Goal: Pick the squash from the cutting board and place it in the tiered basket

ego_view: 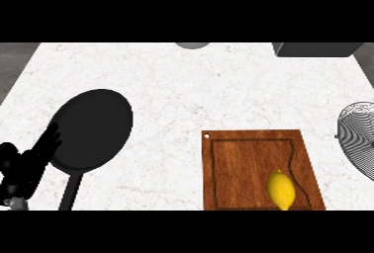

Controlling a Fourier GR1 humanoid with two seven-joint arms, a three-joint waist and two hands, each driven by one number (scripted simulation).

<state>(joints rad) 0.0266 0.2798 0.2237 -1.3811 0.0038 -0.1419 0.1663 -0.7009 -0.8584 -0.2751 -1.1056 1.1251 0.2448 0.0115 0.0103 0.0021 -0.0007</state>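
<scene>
The left hand (22,165) rests at the counter's (182,89) edge, fingers (45,141) straight, holding nothing, beside one pan (91,131). One squash (281,190) lies on one board (252,163); one basket (359,141) stands right.

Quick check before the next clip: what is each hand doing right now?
Left hand: open, fingers straight, holding nothing, beside the black pan.
Right hand: not in view.

— Do we find any lettering, label, brand or number to read anywhere on the counter?

— No, we find none; nothing we look at bears a word, a digit or a sign.
</scene>
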